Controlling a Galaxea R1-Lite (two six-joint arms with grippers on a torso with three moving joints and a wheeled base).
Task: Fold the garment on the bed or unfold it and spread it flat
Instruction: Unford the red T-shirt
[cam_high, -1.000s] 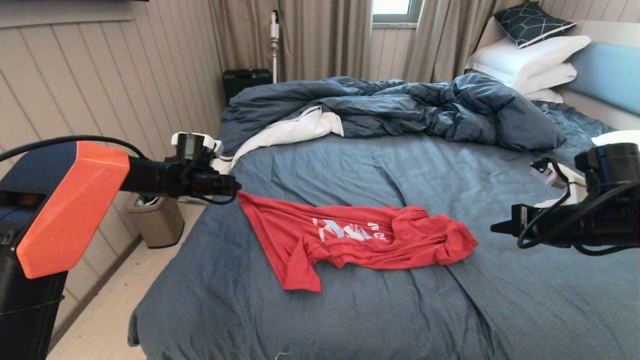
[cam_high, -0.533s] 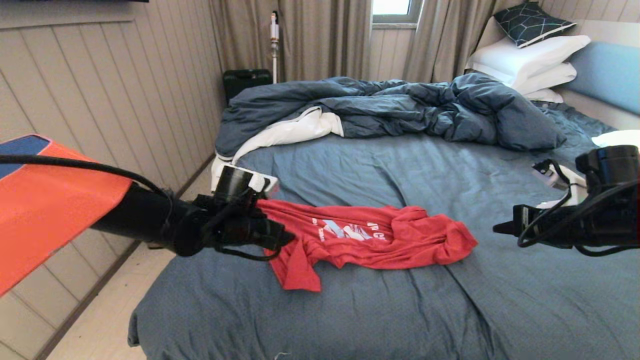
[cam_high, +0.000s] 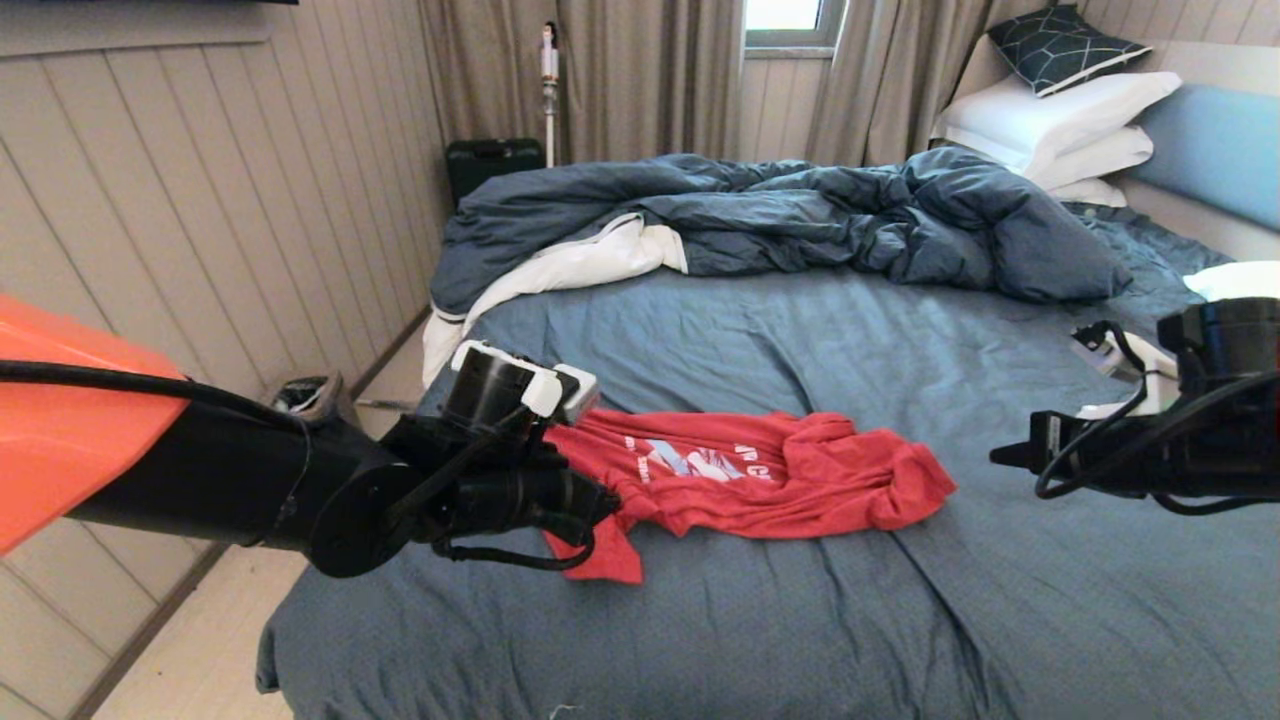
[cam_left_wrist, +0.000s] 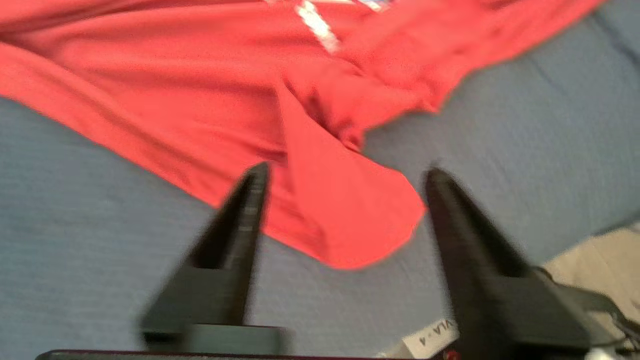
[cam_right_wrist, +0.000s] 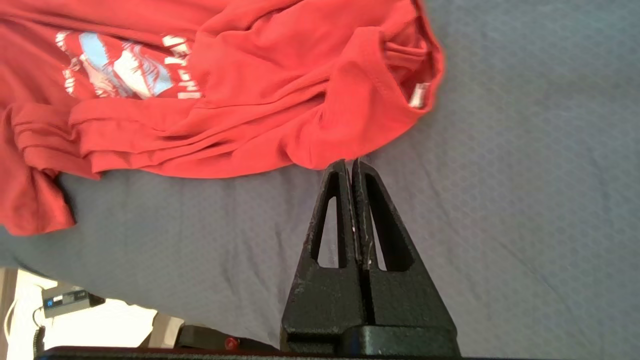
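Note:
The red T-shirt (cam_high: 770, 480) lies crumpled in a strip across the blue-grey sheet of the bed (cam_high: 900, 620), its white and light-blue print (cam_right_wrist: 117, 67) partly folded under. My left gripper (cam_high: 608, 500) hovers open over the shirt's left end. In the left wrist view a sleeve flap (cam_left_wrist: 350, 220) lies between the spread fingers (cam_left_wrist: 245, 210), which are not closed on it. My right gripper (cam_high: 1000, 457) is shut with nothing in it, held above the sheet just right of the shirt's collar end (cam_right_wrist: 400, 75); in the right wrist view its tips (cam_right_wrist: 350, 164) point at the shirt's hem.
A rumpled dark blue duvet (cam_high: 800, 215) with white lining fills the far half of the bed. White pillows (cam_high: 1060, 130) and the light blue headboard (cam_high: 1215, 145) are at the back right. A paneled wall (cam_high: 200, 200) and floor run along the bed's left edge.
My left arm has swung to the right, from beside the bed's left edge to over the shirt's left end. The shirt's left corner is now hidden behind it. The right arm has barely moved.

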